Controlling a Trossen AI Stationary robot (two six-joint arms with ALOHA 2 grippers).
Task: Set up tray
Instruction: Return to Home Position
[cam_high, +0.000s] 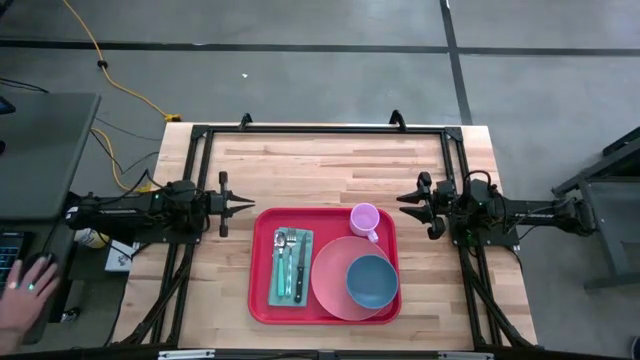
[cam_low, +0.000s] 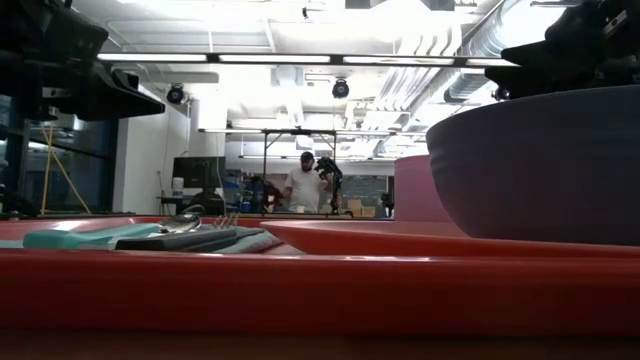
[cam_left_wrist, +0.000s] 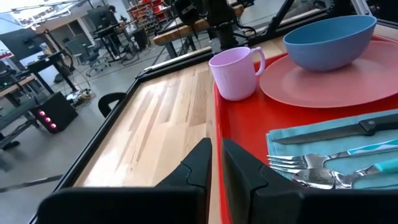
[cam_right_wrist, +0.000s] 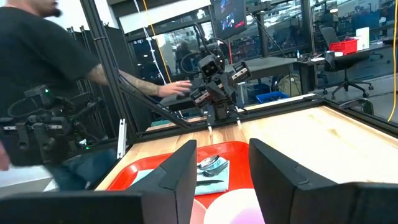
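Tray loaded; both end effectors off it and empty.

Red tray (cam_high: 262, 285) flat at near-centre of the wooden surface (cam_high: 330, 165), long axis left-right. On its left half: blue napkin (cam_left_wrist: 287, 132) with spoon (cam_left_wrist: 323, 180), fork (cam_left_wrist: 298, 162) and knife (cam_left_wrist: 348, 129). On its right half: pink plate (cam_high: 328, 275) with blue bowl (cam_high: 372, 281), and pink mug (cam_high: 364, 217) at the far right corner. Left end effector (cam_high: 246, 204) just beside the far left corner, pointing right, fingers nearly together with a slim gap, gripping nothing. Right end effector (cam_high: 404, 199) just beside the far right corner, pointing left, fingers partly open, gripping nothing. Tray near and inward of both tips, about equally close to each. Judging by that, homing means backing straight outward, away from the rim. Likeliest snag: mug, close to the right tip.
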